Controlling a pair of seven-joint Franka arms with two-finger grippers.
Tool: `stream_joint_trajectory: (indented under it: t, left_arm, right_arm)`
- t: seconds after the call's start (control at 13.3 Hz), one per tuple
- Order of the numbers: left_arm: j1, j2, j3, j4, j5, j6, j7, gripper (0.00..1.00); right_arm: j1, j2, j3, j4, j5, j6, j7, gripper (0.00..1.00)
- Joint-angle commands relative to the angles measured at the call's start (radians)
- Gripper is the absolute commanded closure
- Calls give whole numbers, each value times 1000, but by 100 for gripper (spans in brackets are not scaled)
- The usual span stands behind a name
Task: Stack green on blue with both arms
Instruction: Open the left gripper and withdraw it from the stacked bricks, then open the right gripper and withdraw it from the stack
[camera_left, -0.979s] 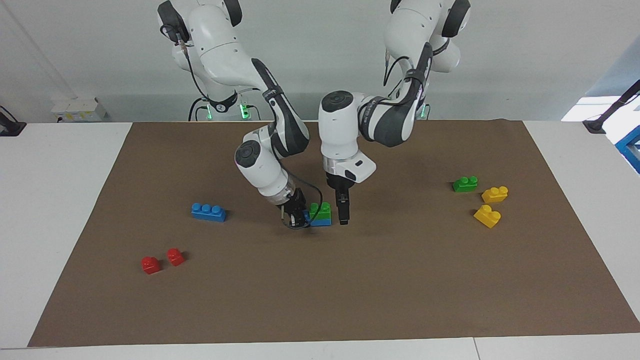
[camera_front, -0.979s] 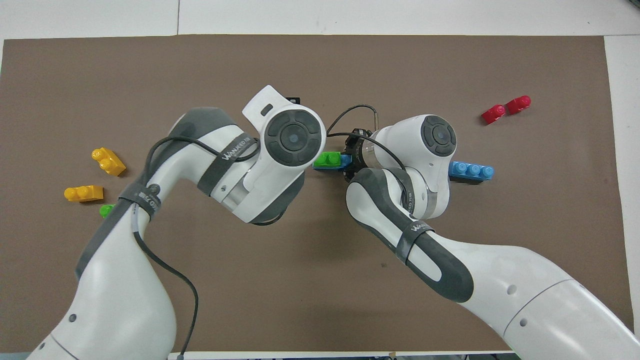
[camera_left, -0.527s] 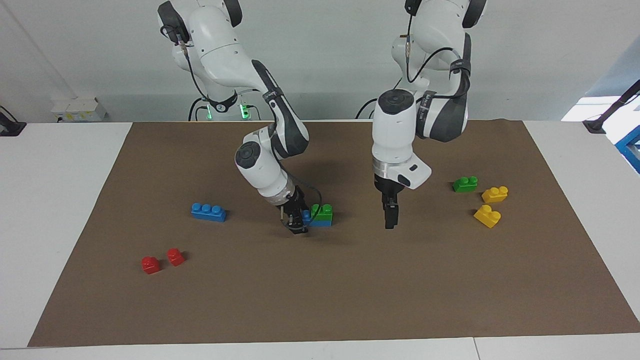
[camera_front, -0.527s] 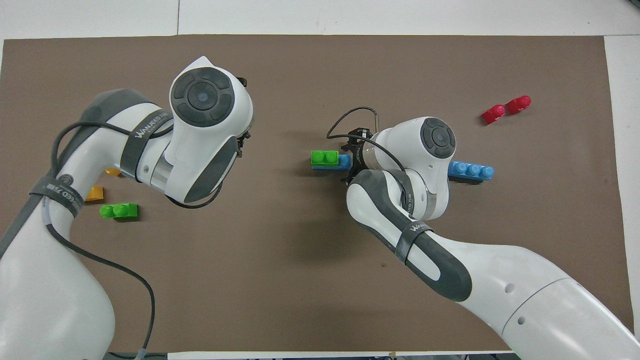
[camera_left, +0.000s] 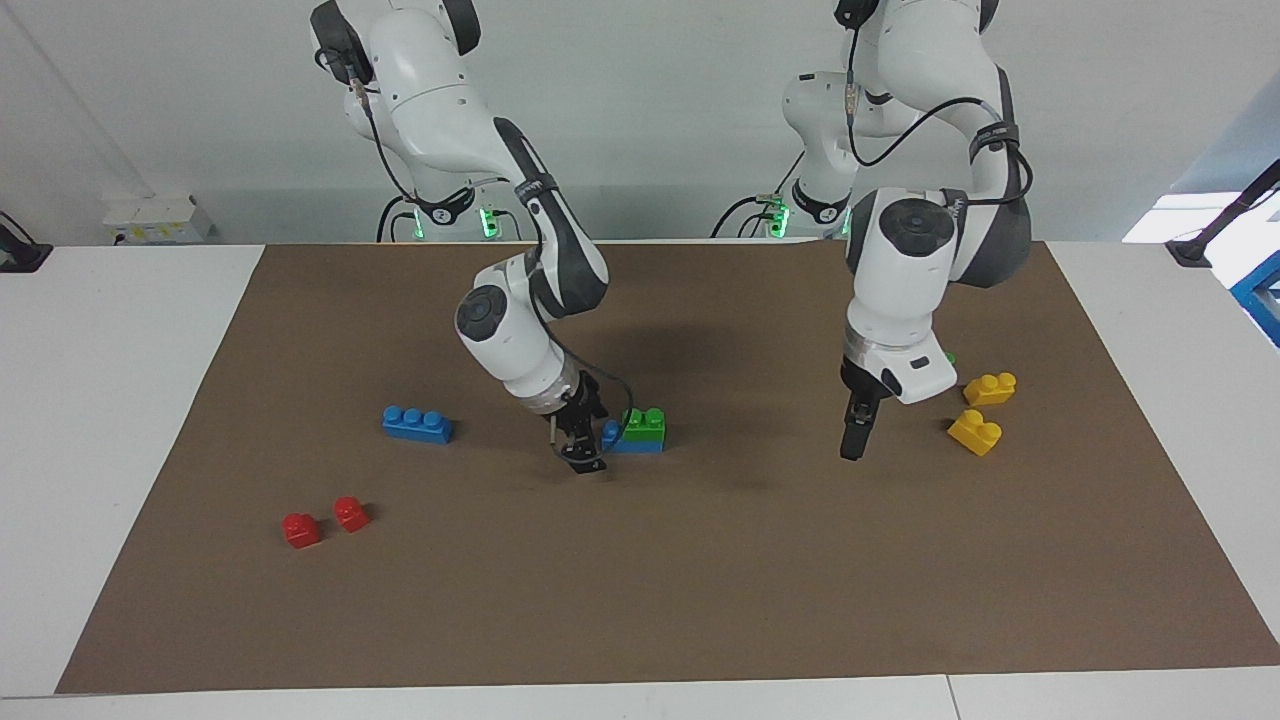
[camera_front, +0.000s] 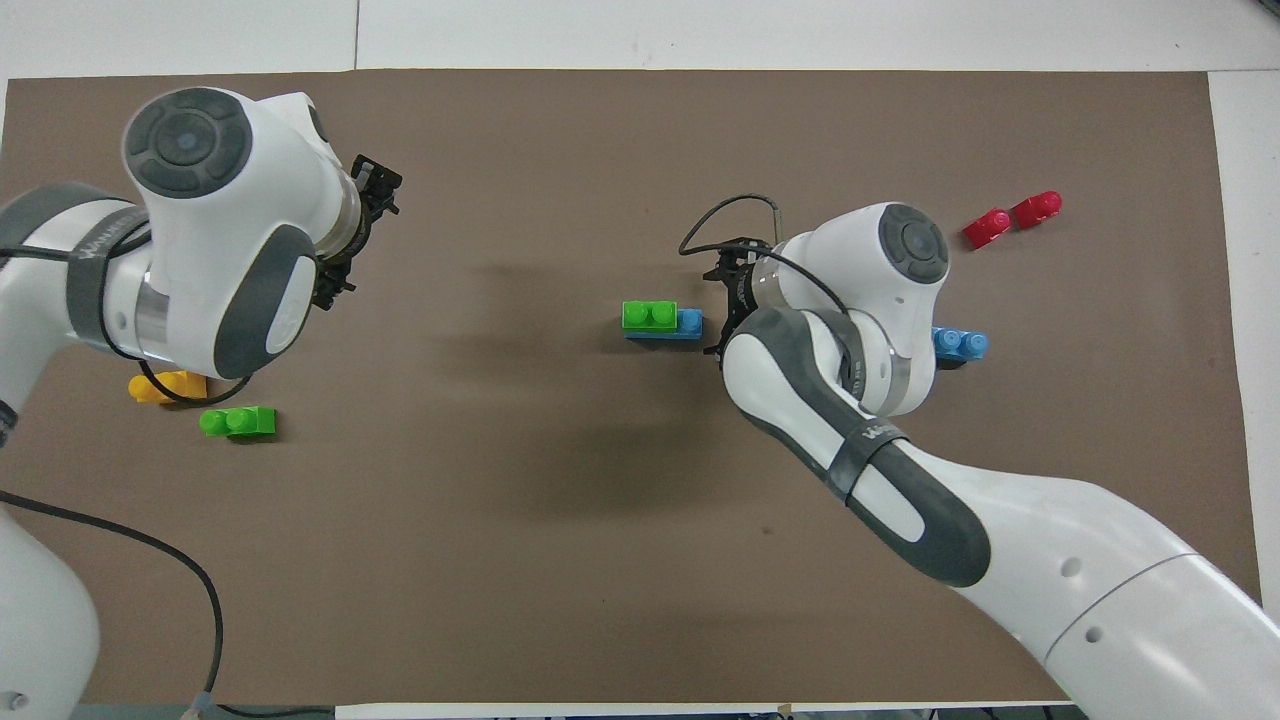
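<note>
A green two-stud brick (camera_left: 643, 422) sits on one end of a blue three-stud brick (camera_left: 628, 444) in the middle of the mat; the pair also shows in the overhead view, green (camera_front: 649, 315) on blue (camera_front: 689, 326). My right gripper (camera_left: 582, 456) is low at the blue brick's bare end, just apart from it, open and empty. My left gripper (camera_left: 851, 445) hangs empty above the mat toward the left arm's end, beside the yellow bricks. A second blue brick (camera_left: 417, 424) lies toward the right arm's end. A second green brick (camera_front: 238, 421) lies near the yellow ones.
Two yellow bricks (camera_left: 990, 388) (camera_left: 975, 432) lie toward the left arm's end. Two red bricks (camera_left: 301, 530) (camera_left: 350, 513) lie toward the right arm's end, farther from the robots. A brown mat (camera_left: 700, 600) covers the table.
My left arm has swung away from the stacked pair toward its own end and risen. My right gripper has drawn slightly off the blue brick's end. The green brick stays on the blue.
</note>
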Motion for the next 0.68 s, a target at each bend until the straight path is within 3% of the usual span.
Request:
stream_joint_trajectory:
  t: [0.0,0.3,0.6]
  left_arm:
    - [97,-82,-9,-34,-74,-104,353,0]
    - [180,-142,-4,-13,-90,-233,792,0]
    - [196,-240,2,-20,-113,-302,923,0]
  right_arm:
    - [-121,-70,8,64,6,-164,-161,0]
    - [-218,-160,7,60,-26,-215,-529,0]
    - [-285,-257,7,70,-227,-333,-912,0]
